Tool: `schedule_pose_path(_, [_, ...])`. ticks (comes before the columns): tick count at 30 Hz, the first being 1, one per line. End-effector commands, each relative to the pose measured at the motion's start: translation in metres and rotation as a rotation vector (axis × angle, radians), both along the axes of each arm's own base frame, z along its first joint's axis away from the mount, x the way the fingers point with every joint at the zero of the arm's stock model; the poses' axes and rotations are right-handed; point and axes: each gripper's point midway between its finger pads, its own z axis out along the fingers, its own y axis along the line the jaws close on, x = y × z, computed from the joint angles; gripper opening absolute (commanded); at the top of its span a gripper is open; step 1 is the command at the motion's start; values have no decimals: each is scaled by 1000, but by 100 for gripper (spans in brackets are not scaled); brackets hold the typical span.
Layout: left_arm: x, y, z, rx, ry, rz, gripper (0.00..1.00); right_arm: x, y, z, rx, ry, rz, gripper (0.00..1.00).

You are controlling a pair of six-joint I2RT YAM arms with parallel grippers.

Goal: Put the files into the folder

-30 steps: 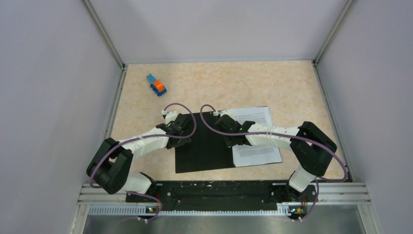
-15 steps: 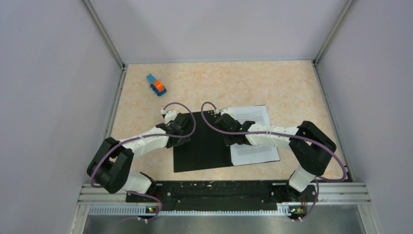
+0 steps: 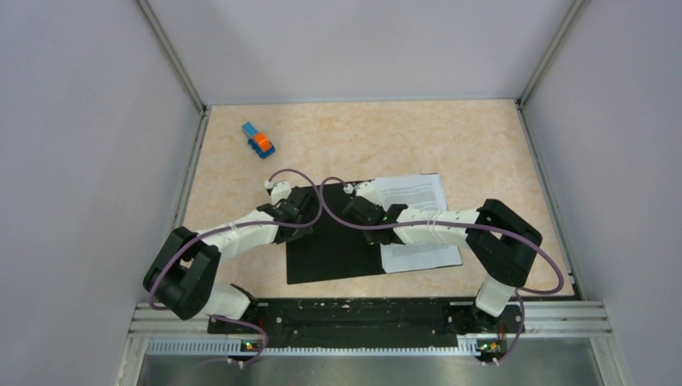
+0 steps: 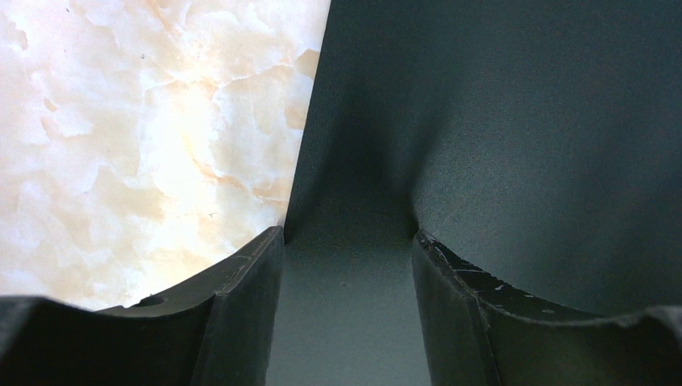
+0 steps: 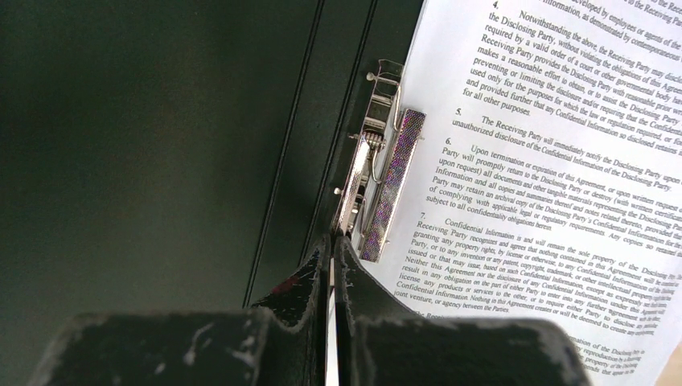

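Observation:
The folder lies open on the table, black inside up. The files, white sheets of printed text, lie on its right half. My left gripper is at the folder's left edge. In the left wrist view its jaws stand open, with the dark folder surface between them. My right gripper is over the spine. In the right wrist view it is shut, its tips at the near end of the metal clip, beside the files.
A small blue-and-orange toy block sits at the back left of the marbled table. Grey walls close in the left, right and far sides. Both arms' purple cables loop above the folder.
My right arm has shifted slightly left, its shut gripper still by the folder's spine. The files slid slightly up and left. The left jaws narrowed a little.

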Motion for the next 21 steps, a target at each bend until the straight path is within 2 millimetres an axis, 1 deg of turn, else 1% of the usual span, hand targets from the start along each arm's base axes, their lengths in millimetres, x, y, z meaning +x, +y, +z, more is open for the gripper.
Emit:
schedule_pose_path(1, [-23, -23, -34, -129, 115, -12, 58, -49, -3, -72, -38, 235, 50, 0])
schedule_pose_path(5, [-25, -23, -36, -135, 118, -11, 55, -59, 12, -79, 45, 282, 74, 0])
schedule_pose_path(11, [-25, -25, -37, -149, 118, -11, 49, -65, 19, -88, 99, 325, 65, 0])
schedule_pose_path(13, [-27, -25, -39, -151, 122, -13, 47, -67, 20, -89, 133, 344, 56, 0])
schedule_pose_path(17, [-28, -26, -42, -156, 126, -16, 44, -67, 15, -92, 190, 383, 24, 0])
schedule_pose_path(21, [-29, -27, -44, -162, 132, -18, 43, -66, 10, -91, 220, 394, 2, 0])
